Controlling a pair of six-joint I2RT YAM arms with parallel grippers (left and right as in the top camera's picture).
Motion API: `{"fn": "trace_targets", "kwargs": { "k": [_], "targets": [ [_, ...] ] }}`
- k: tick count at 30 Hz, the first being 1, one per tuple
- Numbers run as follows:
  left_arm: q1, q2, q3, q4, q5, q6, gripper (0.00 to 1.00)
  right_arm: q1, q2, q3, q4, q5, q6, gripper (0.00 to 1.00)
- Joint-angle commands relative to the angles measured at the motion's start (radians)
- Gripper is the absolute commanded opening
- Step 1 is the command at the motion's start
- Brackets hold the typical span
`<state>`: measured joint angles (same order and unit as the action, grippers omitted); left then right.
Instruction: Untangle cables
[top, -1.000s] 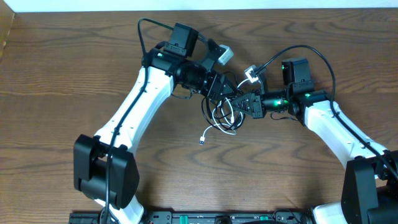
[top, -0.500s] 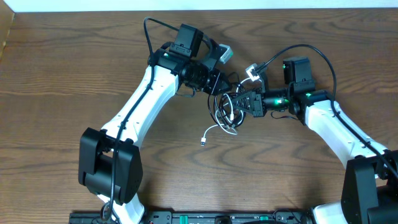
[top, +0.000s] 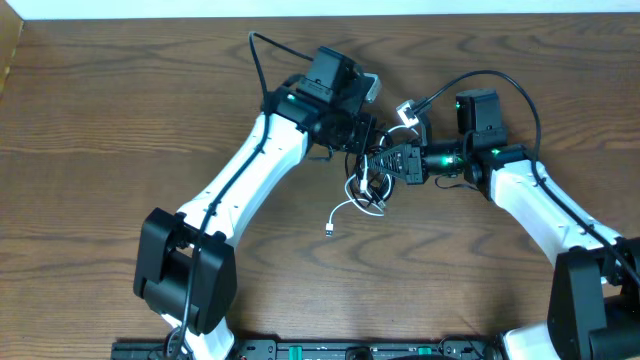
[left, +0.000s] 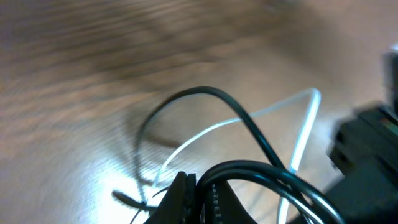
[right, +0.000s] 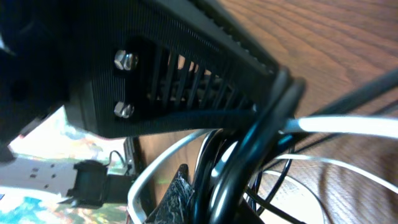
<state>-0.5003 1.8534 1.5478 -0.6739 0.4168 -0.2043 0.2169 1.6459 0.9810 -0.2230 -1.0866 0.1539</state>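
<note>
Your left gripper was clenched. In its wrist view the two fingers stood almost together, with only a thin slit between them. The black cable ran out from right at their tips, so the grip looked to be on that cable. From there it rose in one tall arch ahead of the fingers and swept in a second, thicker curve off to their right. The white cable crossed under the arch, went out to a sharp bend ahead and to the right, then came back down past the fingers.

Your right gripper sat just beside the left one, tip to tip from above, pushed into the same knot. Its own view was filled by the ribbed body of the left gripper close in front. A bundle of black strands and a white one passed right by one finger. That gripper was clamped shut.

The tangle lay just under and on the near side of both grippers. One white tail trailed off towards you and ended in a small plug, apart from the loops.

The far edge of the table ran close behind the left wrist. Broad wood lay open to the left of the left gripper and on the near side of both grippers. Between the two tips there was next to no room.
</note>
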Motion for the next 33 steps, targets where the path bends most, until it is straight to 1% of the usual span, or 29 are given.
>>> {"fn": "trace_targets", "kwargs": {
  "k": [1, 2, 4, 9, 11, 16, 20, 22, 24, 26, 27, 29, 30, 32, 33],
  "targets": [
    [0.025, 0.022, 0.007, -0.003, -0.457, -0.327, 0.08, 0.004, -0.013, 0.021, 0.003, -0.101, 0.017, 0.01],
    [0.025, 0.022, 0.007, -0.009, -0.536, -0.383, 0.08, 0.004, -0.013, 0.021, 0.002, -0.067, 0.048, 0.02],
    [0.025, 0.022, 0.007, -0.014, -0.626, -0.423, 0.08, 0.004, -0.013, 0.021, -0.002, -0.017, 0.083, 0.03],
    [0.048, 0.022, 0.007, -0.051, -0.793, -0.430, 0.08, 0.004, -0.013, 0.021, -0.045, 0.161, 0.138, 0.04],
    [0.072, 0.021, 0.007, -0.073, -0.826, -0.429, 0.08, 0.004, -0.013, 0.021, -0.083, 0.256, 0.146, 0.04],
    [0.137, 0.021, 0.007, -0.134, -0.826, -0.425, 0.08, 0.004, -0.013, 0.021, -0.192, 0.531, 0.230, 0.04],
    [0.171, 0.021, 0.007, -0.161, -0.826, -0.406, 0.07, 0.004, -0.013, 0.021, -0.243, 0.681, 0.262, 0.04],
    [0.187, 0.020, 0.007, -0.160, -0.826, -0.377, 0.07, 0.004, -0.013, 0.021, -0.255, 0.749, 0.271, 0.06],
    [0.206, 0.015, 0.008, -0.160, -0.826, -0.362, 0.07, 0.004, -0.013, 0.021, -0.260, 0.803, 0.272, 0.12],
    [0.224, 0.002, 0.008, -0.161, -0.824, -0.344, 0.07, -0.001, -0.013, 0.021, -0.249, 0.805, 0.270, 0.16],
    [0.230, -0.010, 0.008, -0.160, -0.810, -0.324, 0.08, -0.002, -0.013, 0.021, -0.233, 0.773, 0.248, 0.18],
    [0.235, -0.047, 0.008, -0.155, -0.743, -0.252, 0.07, -0.002, -0.014, 0.027, -0.189, 0.641, 0.154, 0.28],
    [0.235, -0.065, 0.008, -0.152, -0.705, -0.214, 0.07, -0.002, -0.014, 0.035, -0.180, 0.581, 0.118, 0.31],
    [0.233, -0.098, 0.008, -0.153, -0.598, -0.144, 0.07, -0.002, -0.016, 0.055, -0.180, 0.534, 0.103, 0.34],
    [0.231, -0.117, 0.008, -0.156, -0.511, -0.104, 0.07, -0.002, -0.017, 0.066, -0.182, 0.517, 0.102, 0.36]
  ]
}}
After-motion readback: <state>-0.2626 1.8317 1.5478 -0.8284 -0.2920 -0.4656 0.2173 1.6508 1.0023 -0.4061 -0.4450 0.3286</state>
